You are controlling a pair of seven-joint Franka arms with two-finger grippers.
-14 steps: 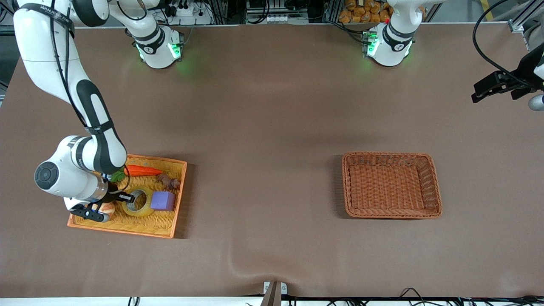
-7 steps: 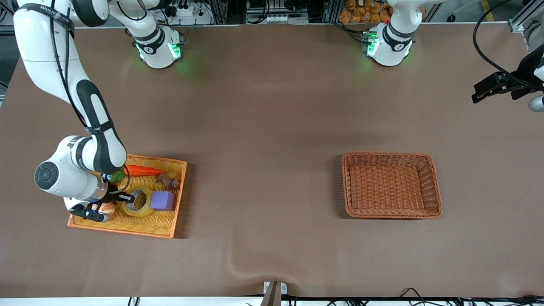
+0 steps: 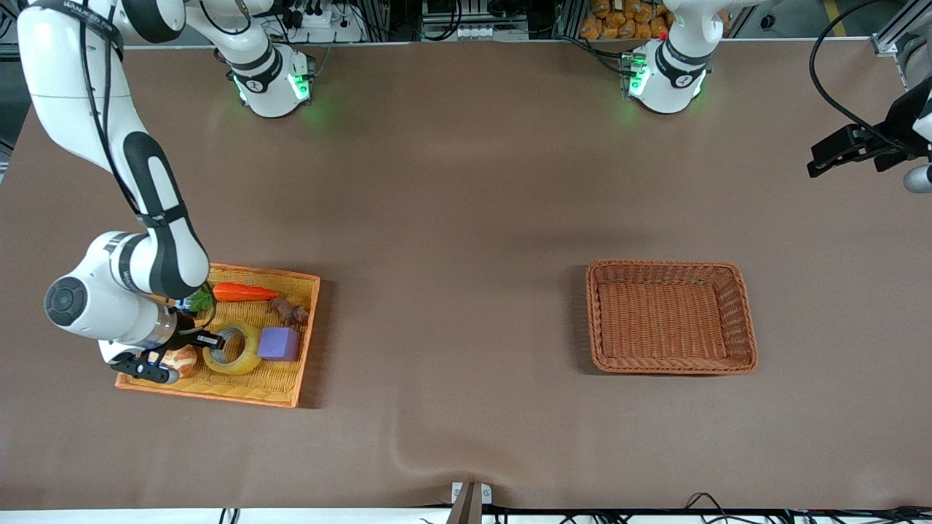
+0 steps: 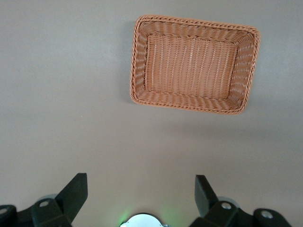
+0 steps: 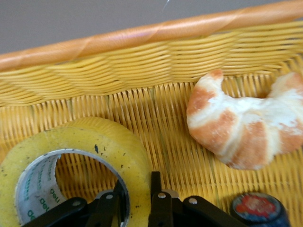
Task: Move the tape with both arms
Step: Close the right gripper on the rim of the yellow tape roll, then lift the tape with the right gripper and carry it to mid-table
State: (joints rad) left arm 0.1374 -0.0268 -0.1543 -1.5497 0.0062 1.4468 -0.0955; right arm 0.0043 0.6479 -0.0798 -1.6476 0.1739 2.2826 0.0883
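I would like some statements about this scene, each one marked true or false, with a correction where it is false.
1. The right claw grips the wall of the tape, one finger inside the ring. True.
2. The tape lies in the brown basket. False: it is in the yellow tray; nothing lies in the brown basket.
3. A croissant lies in the same tray as the tape. True.
4. The left claw holds the purple cube. False: it is open, holding nothing, high above the table at the left arm's end.
5. The carrot lies outside the tray. False: it lies inside.
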